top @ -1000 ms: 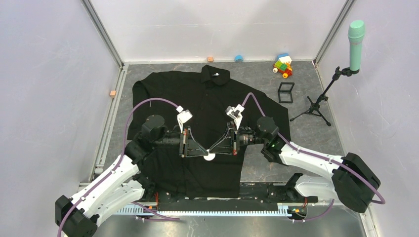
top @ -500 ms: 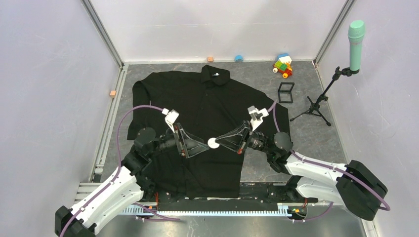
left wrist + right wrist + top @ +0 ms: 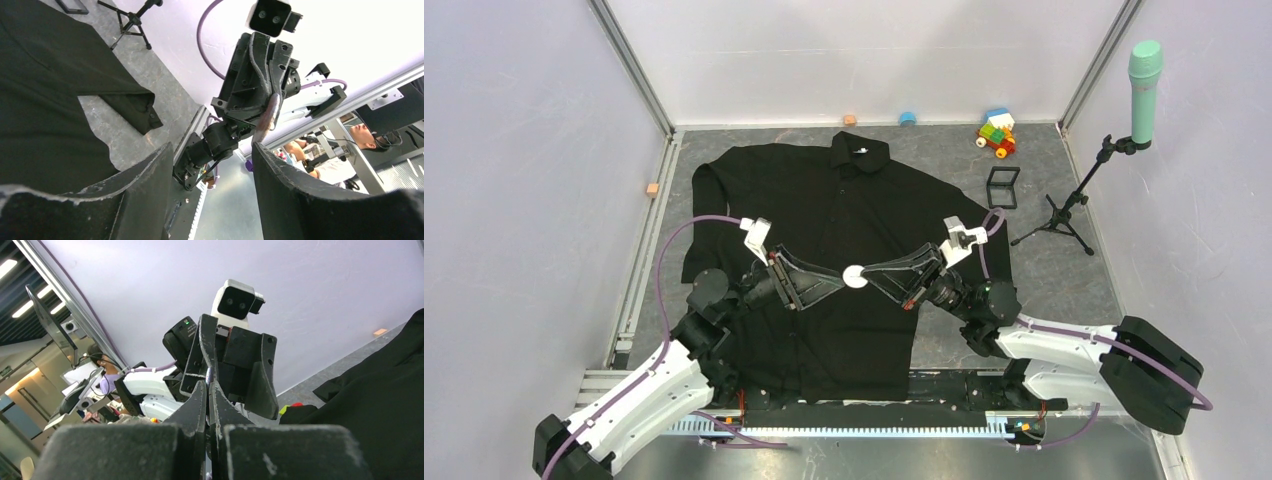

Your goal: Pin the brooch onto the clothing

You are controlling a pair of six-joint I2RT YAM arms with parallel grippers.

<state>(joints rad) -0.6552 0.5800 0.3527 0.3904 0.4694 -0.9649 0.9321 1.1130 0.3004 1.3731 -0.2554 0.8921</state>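
The brooch (image 3: 855, 277) isn't pinned yet. I have it clamped flat between the closed jaws of my right gripper (image 3: 867, 273), and I judge it is lifted off the shirt (image 3: 824, 190) spread beneath. My left gripper (image 3: 836, 285) faces it tip to tip, jaws apart and holding nothing. Both arms reach inward, with the fingers nearly level. The pinning itself is all left to do.

Shirt (image 3: 854, 200) spread on table (image 3: 1064, 280), brooch (image 3: 854, 277) above its middle, frame box (image 3: 1003, 187) right of it
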